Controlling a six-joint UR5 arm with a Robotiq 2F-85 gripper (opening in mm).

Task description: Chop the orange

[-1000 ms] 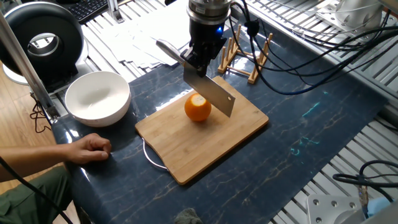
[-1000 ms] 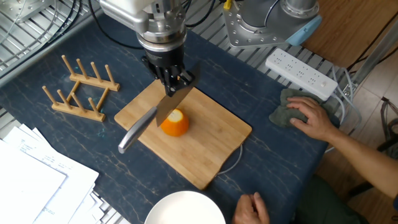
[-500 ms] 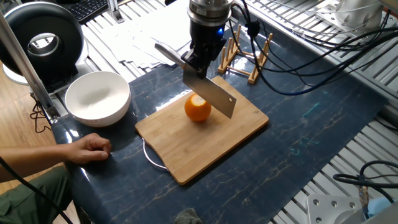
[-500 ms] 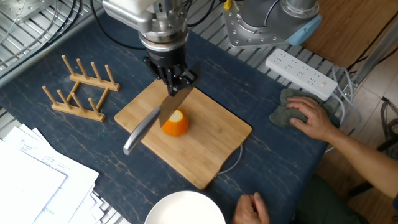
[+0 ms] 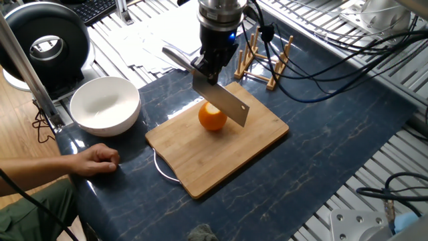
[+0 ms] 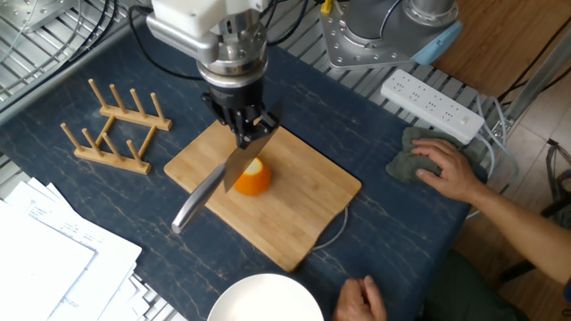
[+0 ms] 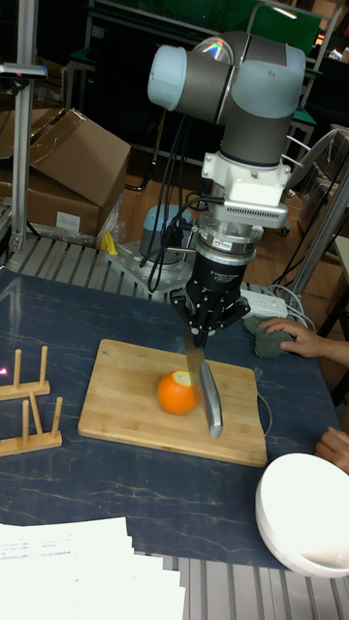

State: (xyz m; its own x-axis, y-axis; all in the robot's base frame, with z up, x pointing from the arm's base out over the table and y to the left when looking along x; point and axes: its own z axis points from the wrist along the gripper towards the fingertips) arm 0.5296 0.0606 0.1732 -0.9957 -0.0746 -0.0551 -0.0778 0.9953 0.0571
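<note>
- Since a second ago my arm (image 7: 242, 73) has shifted slightly, carrying the knife with it: in one fixed view the blade has slid a little left and down, and in the other fixed view the handle now points lower, toward the board's front-left edge.
- I see the table (image 5: 334, 120) itself unchanged, with the bowl (image 5: 105, 105) and rack (image 6: 111, 125) where they were.
- I see the board (image 5: 221, 154) in the same spot, with the orange near its middle.
- My gripper (image 6: 246, 126) is pinched tight on the knife (image 5: 221, 104), fingers closed over the upper part of the blade near the handle.
- I read the blade as tilted, its edge hanging just above or barely at the pale cut top of the orange; I cannot tell whether they touch.
- I find the orange (image 5: 213, 117) whole and upright, so I judge no cut is made yet.
- I take the shift as lining up the edge over the fruit; next I would need a straight press down through the middle.
- I worry the round fruit could roll under an off-centre blade.
- I note a person's hands (image 6: 446, 169) resting on the table, well apart from the board.
</note>
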